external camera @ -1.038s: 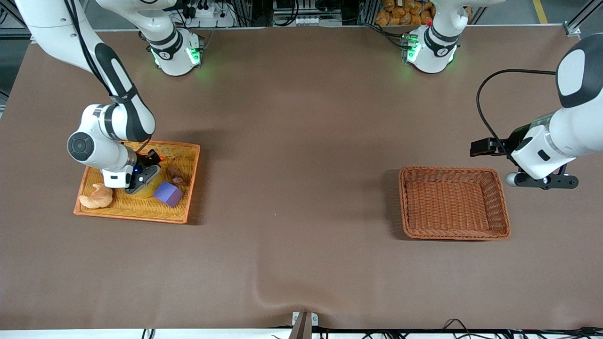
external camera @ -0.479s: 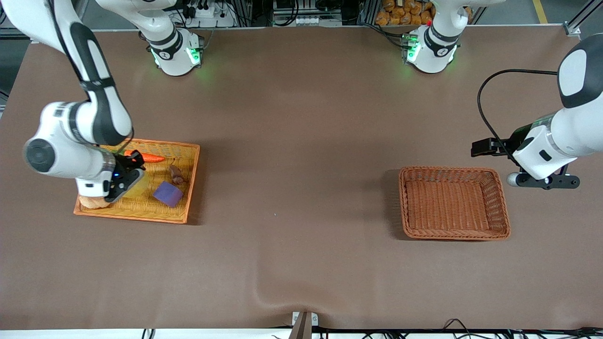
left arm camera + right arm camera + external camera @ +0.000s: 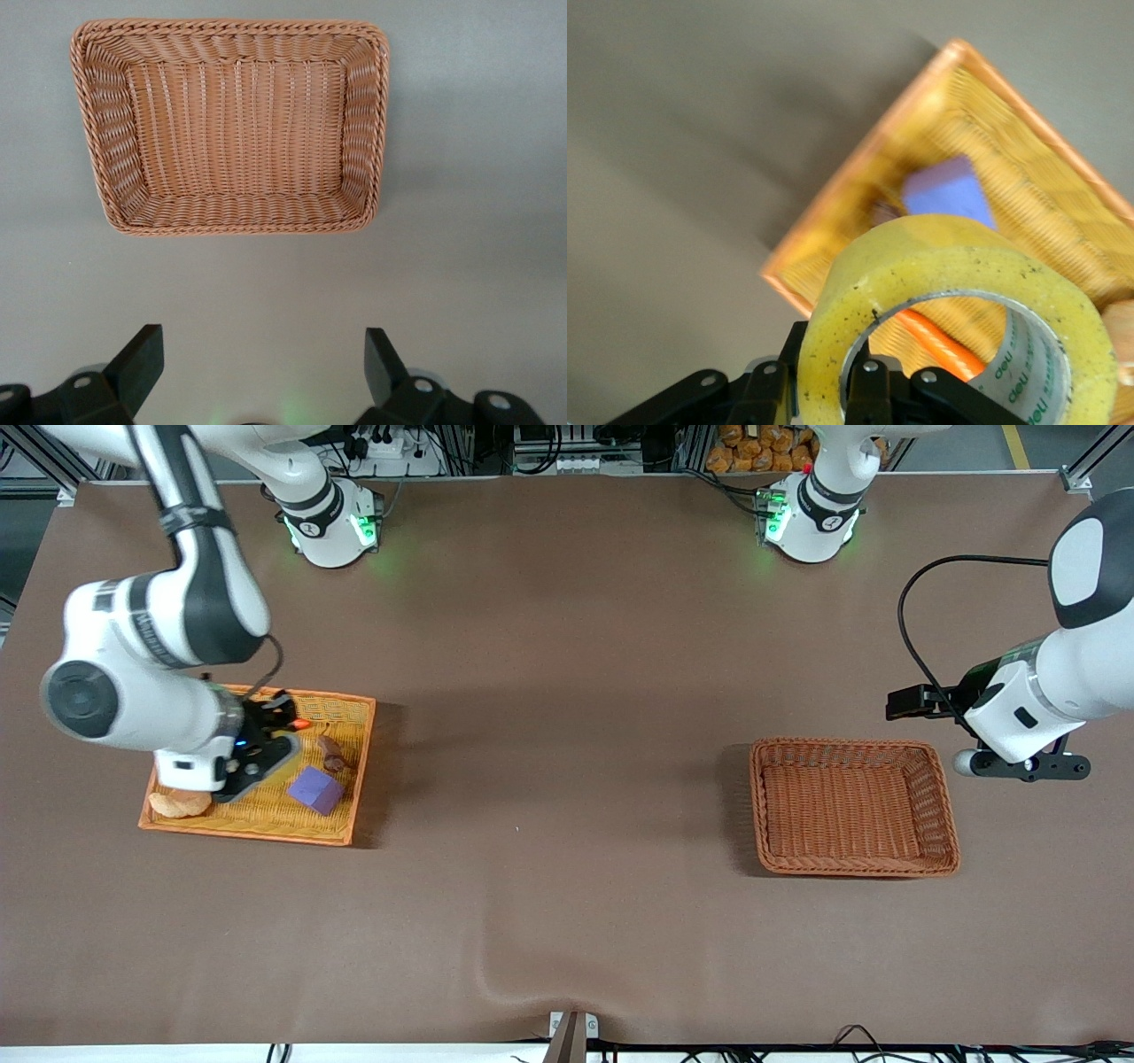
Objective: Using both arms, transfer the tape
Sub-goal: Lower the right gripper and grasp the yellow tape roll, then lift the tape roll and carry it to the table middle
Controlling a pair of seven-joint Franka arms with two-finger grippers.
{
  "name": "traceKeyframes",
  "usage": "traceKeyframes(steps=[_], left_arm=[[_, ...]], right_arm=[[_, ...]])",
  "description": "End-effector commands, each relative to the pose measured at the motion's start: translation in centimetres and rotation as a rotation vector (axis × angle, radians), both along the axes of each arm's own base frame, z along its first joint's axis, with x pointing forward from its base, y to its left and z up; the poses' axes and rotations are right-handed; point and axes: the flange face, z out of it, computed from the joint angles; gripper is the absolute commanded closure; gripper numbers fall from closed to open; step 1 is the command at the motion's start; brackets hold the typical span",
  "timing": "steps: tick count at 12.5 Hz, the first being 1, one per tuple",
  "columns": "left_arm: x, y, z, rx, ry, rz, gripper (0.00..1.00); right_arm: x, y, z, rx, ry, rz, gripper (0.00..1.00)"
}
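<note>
Jaws of the right gripper (image 3: 864,390) are squeezing the wall of the tape (image 3: 957,310), one finger inside the ring and one outside, and are holding the yellow roll up in the air. Seen from the front, the right gripper (image 3: 257,757) is hanging over the flat yellow tray (image 3: 350,766), which is sitting near the table's edge at the right arm's end. Lying in the tray are a purple block (image 3: 316,789) near the tray's edge nearest the front camera, a small brown thing (image 3: 333,753) beside it, an orange carrot (image 3: 297,724) peeking out near the tray's edge nearest the robots' bases, and a tan pastry (image 3: 180,804) in the corner. Jaws of the left gripper (image 3: 261,372) are standing wide open with nothing between them. The left arm is waiting, its gripper (image 3: 1019,764) hanging over the bare table just beside the brown woven basket (image 3: 939,806), at the left arm's end.
</note>
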Motion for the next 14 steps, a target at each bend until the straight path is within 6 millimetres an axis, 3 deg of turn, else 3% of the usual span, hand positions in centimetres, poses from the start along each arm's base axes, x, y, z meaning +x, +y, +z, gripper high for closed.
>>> traceKeyframes(steps=[1, 3, 4, 6, 9, 11, 14], left_arm=[[-0.2, 0.0, 0.5, -0.015, 0.007, 0.016, 0.00], [-0.2, 0.0, 0.5, -0.015, 0.007, 0.016, 0.00], [-0.2, 0.0, 0.5, -0.015, 0.007, 0.016, 0.00], [-0.2, 0.0, 0.5, -0.015, 0.007, 0.016, 0.00], [-0.2, 0.1, 0.5, -0.015, 0.009, 0.018, 0.00], [-0.2, 0.0, 0.5, -0.017, 0.007, 0.016, 0.00], [-0.2, 0.0, 0.5, -0.017, 0.007, 0.016, 0.00]], right_arm=[[-0.6, 5.6, 1.9, 0.003, -0.006, -0.129, 1.00], [-1.6, 9.7, 2.2, 0.066, 0.010, -0.220, 1.00], [-2.5, 13.2, 2.7, 0.053, -0.003, -0.257, 1.00], [-4.9, 23.0, 2.6, -0.009, -0.037, -0.364, 1.00], [-5.6, 31.0, 0.3, -0.007, -0.094, -0.553, 1.00], [-5.2, 34.0, -2.9, 0.040, -0.147, -0.624, 1.00], [-8.0, 41.5, -8.3, 0.103, -0.198, -0.757, 1.00]])
